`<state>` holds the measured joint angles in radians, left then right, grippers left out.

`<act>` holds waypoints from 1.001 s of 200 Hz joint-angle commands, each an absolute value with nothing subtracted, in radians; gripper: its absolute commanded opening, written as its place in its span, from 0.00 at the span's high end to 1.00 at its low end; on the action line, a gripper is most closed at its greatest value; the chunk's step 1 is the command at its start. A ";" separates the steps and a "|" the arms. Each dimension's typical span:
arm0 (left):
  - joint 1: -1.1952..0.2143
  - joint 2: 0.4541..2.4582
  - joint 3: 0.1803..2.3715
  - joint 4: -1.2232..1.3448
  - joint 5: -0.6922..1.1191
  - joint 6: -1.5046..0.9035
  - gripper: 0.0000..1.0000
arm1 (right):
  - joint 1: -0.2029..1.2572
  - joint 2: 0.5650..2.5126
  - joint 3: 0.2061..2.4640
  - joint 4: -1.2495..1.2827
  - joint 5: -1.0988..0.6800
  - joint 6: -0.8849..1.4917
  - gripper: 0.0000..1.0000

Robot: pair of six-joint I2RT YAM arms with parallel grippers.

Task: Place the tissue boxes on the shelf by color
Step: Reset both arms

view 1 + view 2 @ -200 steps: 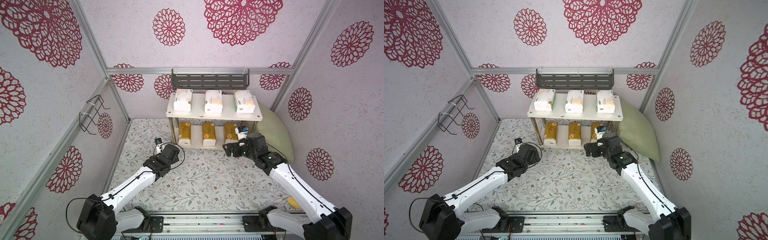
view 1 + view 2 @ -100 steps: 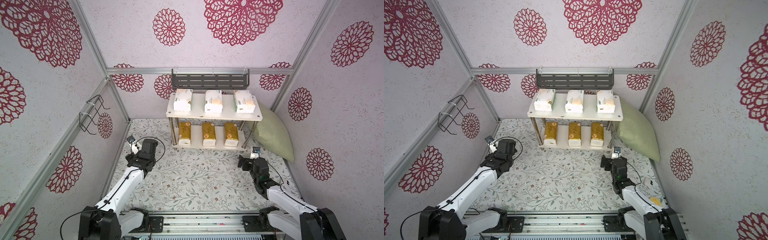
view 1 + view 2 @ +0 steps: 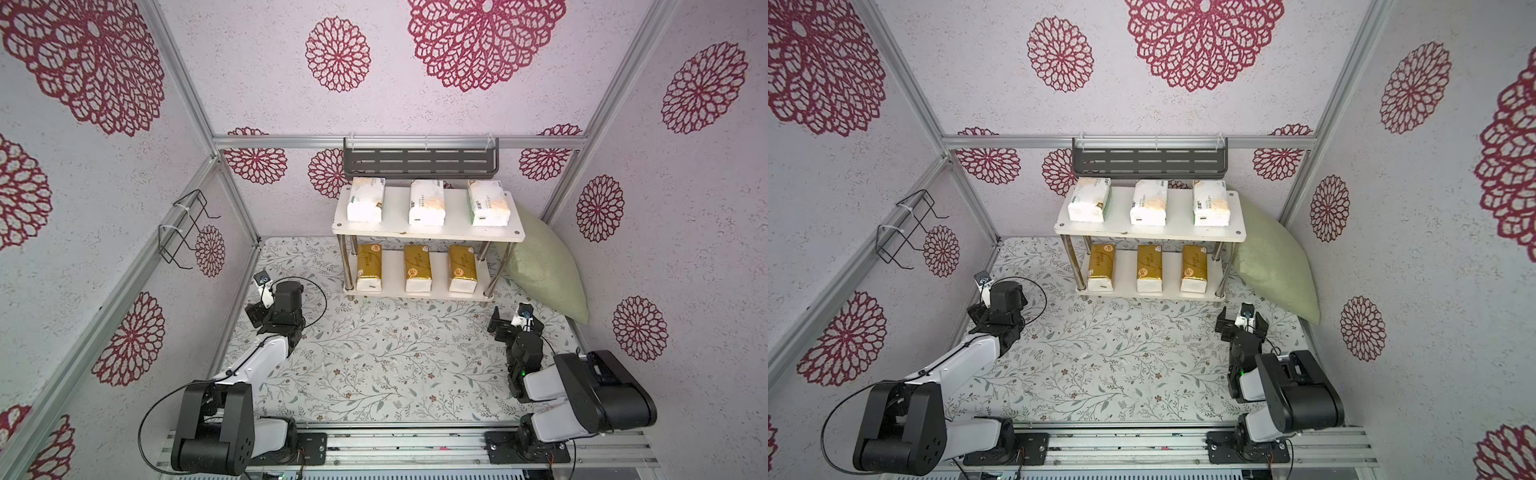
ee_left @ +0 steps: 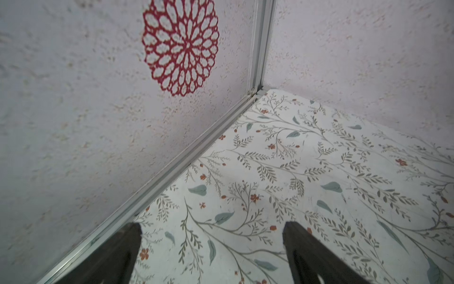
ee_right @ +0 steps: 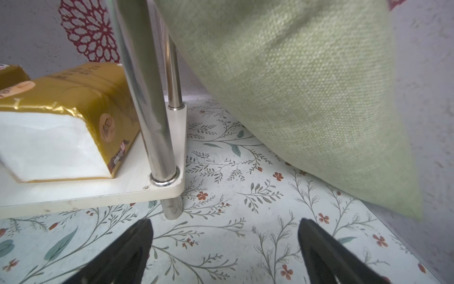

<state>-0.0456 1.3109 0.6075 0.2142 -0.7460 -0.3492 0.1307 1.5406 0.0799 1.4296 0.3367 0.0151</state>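
Note:
In both top views the shelf (image 3: pixel 428 233) (image 3: pixel 1150 233) stands against the back wall. Three white tissue boxes (image 3: pixel 427 203) lie in a row on its upper board, and three gold ones (image 3: pixel 417 268) lie on its lower board. My left gripper (image 3: pixel 272 309) (image 4: pixel 212 225) hovers low by the left wall, open and empty, with only floor between its fingers. My right gripper (image 3: pixel 515 322) (image 5: pixel 225 221) is just in front of the shelf's right front post, open and empty. The right wrist view shows the rightmost gold box (image 5: pixel 73 93) on the lower board (image 5: pixel 137 182).
A green pillow (image 3: pixel 544 274) (image 5: pixel 307 98) leans on the right wall beside the shelf. A dark grey slotted rack (image 3: pixel 419 162) hangs on the back wall above the shelf. A black wire holder (image 3: pixel 183 232) is fixed to the left wall. The arms' rail (image 3: pixel 415 444) runs along the front.
Both arms have pulled back from the shelf. The right gripper withdrew from the lower tier toward the front right. The left one swung out to the left wall.

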 commanded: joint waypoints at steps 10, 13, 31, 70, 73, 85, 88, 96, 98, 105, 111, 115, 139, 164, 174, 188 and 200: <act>0.056 1.340 0.521 0.497 -0.586 -0.239 0.03 | 0.121 1.561 0.089 1.616 0.332 -0.010 0.01; 0.067 1.347 0.510 0.524 -0.564 -0.231 0.03 | 0.121 1.566 0.094 1.614 0.334 -0.013 0.01; 0.125 1.386 0.455 0.655 -0.442 -0.241 0.03 | 0.120 1.556 0.112 1.570 0.358 -0.001 0.01; 0.153 1.522 0.412 0.857 -0.200 -0.201 0.03 | 0.121 1.551 0.104 1.571 0.365 0.003 0.01; 0.152 1.531 0.412 0.868 -0.200 -0.193 0.03 | 0.121 1.553 0.102 1.581 0.364 0.000 0.01; 0.130 1.547 0.408 0.896 -0.201 -0.160 0.03 | 0.121 1.549 0.103 1.572 0.357 0.002 0.01; 0.122 1.550 0.413 0.894 -0.203 -0.146 0.03 | 0.120 1.550 0.104 1.571 0.357 0.002 0.01; 0.097 1.551 0.425 0.866 -0.228 -0.114 0.03 | 0.121 1.552 0.108 1.566 0.359 0.000 0.01; 0.095 1.549 0.422 0.868 -0.235 -0.112 0.02 | 0.121 1.551 0.109 1.564 0.358 0.000 0.01; 0.091 1.544 0.412 0.878 -0.236 -0.128 0.02 | 0.122 1.549 0.110 1.556 0.360 0.000 0.01; 0.077 1.544 0.409 0.884 -0.265 -0.121 0.02 | 0.122 1.551 0.109 1.562 0.367 0.001 0.01; 0.073 1.546 0.407 0.892 -0.284 -0.106 0.02 | 0.123 1.551 0.108 1.566 0.368 0.002 0.01; 0.060 1.554 0.388 0.946 -0.307 -0.097 0.03 | 0.122 1.551 0.109 1.562 0.349 -0.004 0.01; 0.060 1.552 0.392 0.937 -0.308 -0.095 0.03 | 0.123 1.551 0.149 1.491 0.305 -0.022 0.01; 0.061 1.553 0.395 0.930 -0.304 -0.098 0.03 | 0.124 1.550 0.165 1.455 0.300 -0.025 0.01; 0.063 1.553 0.394 0.930 -0.302 -0.097 0.03 | 0.125 1.549 0.167 1.452 0.298 -0.025 0.01; 0.062 1.552 0.394 0.930 -0.302 -0.097 0.03 | 0.125 1.549 0.161 1.461 0.291 -0.028 0.01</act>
<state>0.0624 1.5490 0.3977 0.8970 -0.2981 -0.1101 0.1249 1.5623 0.1501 1.4593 0.3126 -0.0040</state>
